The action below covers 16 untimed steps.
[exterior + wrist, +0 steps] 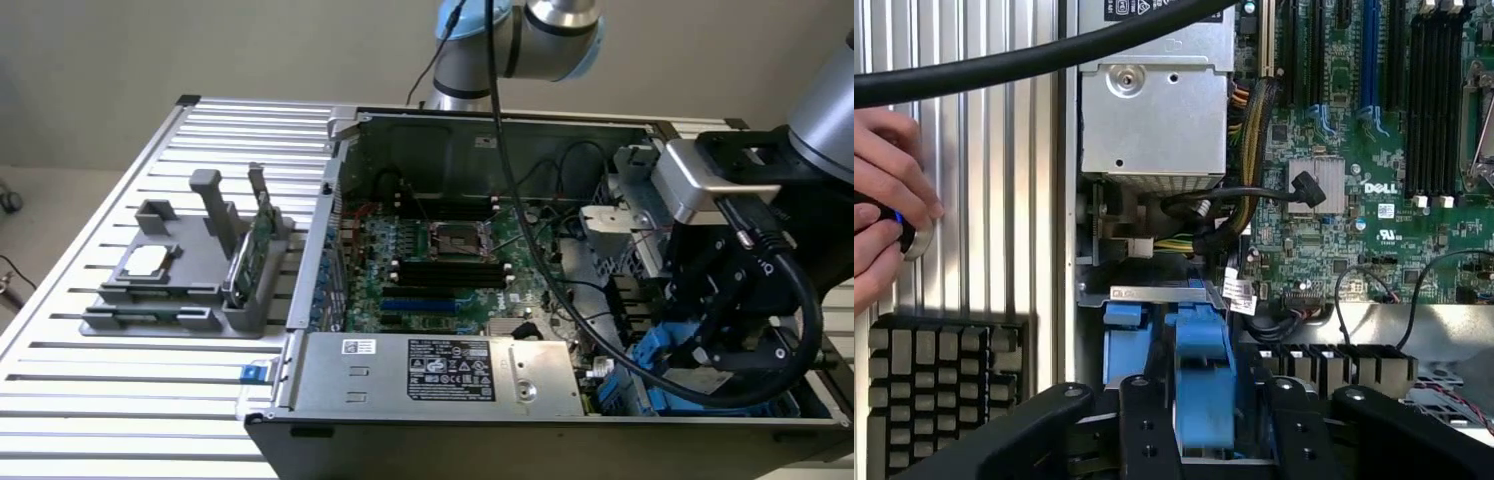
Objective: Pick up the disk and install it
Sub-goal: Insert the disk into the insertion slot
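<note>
**Exterior view**
- Item: open computer case (330,200) on a slatted table (80,400). We list inside it a motherboard (441,250) and a power supply (441,368).
- Item: grey fixture (174,295) outside the case, toward the exterior view's left. It carries a small square chip (147,262) and an upright green card (256,250).
- Item: gripper (707,355), lowered into the case's drive-bay corner at the exterior view's right.
- Item: the disk (663,362). We see its blue carrier, down in that bay just beside the gripper; part of the drive's grey metal body shows.

**Wrist view**
- Item: the disk (1202,350). Its blue carrier stands in the gripper's (1209,425) mouth, at the bay frame beside the power supply (1154,100).
- Pincer state: we cannot tell whether it is clamped on the carrier or has let go.
- Item: bundled cables (1244,195) and the motherboard (1374,140), close past the bay.
- Item: a person's hand (884,210) on a small lit device, outside the case wall, with a black keyboard near it.

**Handling note (our judgement)**
- We take the step in hand to be seating the disk in its bay.
- Done well, the carrier stays square to the bay guides and the push runs straight along them, without twist.
- We would keep clear of the cable bundle and trust the seating only once the carrier sits flush.
</note>
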Each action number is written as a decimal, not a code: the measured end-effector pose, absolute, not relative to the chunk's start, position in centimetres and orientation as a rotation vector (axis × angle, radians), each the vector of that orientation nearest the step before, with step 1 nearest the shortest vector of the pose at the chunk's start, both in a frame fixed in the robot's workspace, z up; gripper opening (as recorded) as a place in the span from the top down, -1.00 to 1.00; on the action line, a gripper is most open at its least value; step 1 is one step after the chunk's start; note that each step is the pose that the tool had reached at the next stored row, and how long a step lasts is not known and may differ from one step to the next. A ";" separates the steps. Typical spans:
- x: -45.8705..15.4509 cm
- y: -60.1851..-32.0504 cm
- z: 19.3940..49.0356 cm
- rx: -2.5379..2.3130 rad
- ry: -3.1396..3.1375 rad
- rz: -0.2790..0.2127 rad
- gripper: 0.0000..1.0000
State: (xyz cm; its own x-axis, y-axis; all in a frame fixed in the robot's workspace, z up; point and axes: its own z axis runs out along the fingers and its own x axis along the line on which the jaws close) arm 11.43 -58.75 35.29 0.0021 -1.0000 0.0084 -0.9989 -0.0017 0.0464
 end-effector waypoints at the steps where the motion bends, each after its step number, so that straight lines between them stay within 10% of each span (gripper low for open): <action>1: 11.4 -58.8 35.3 2.196 -2.192 -0.042 0.19; 16: 12.6 -58.5 36.4 2.198 -2.186 -0.038 0.06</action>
State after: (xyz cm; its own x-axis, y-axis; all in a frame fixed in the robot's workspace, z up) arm 12.58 -58.46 36.41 0.0059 -0.9999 0.0117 -0.9989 -0.0053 0.0464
